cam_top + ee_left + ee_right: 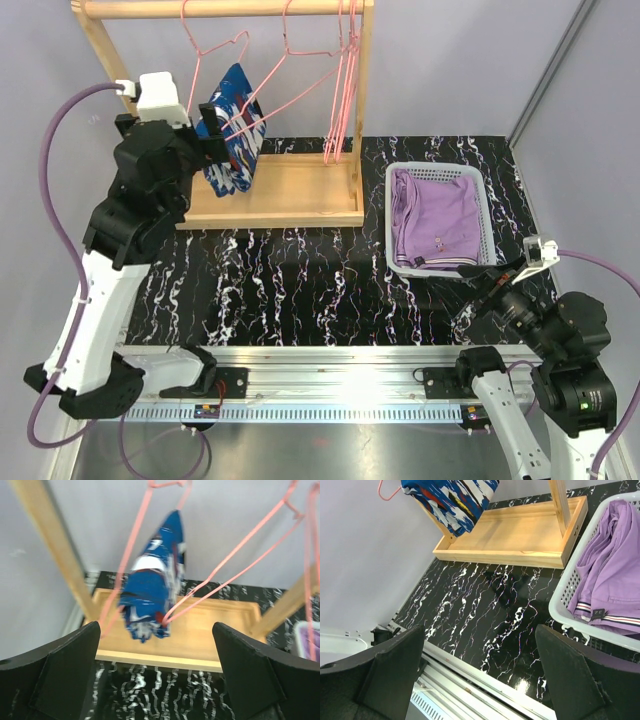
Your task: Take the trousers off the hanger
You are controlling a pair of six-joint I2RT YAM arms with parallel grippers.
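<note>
The dark blue trousers (232,130) with white and red splashes hang folded over a pink wire hanger (262,100) on the wooden rack. They also show in the left wrist view (151,587) and the right wrist view (451,500). My left gripper (208,135) is open, raised right beside them on their left; its fingers (65,672) stand wide apart a little short of the cloth. The lilac-purple trousers (435,215) lie in the white basket (487,222), seen also in the right wrist view (612,575). My right gripper (490,285) is open and empty, raised by the basket's near right corner.
The wooden rack (275,195) has a tray base, two uprights and a top rail (220,8). Several empty pink hangers (340,80) hang near its right post. The black marbled mat (290,285) lies between rack and metal rail (330,375).
</note>
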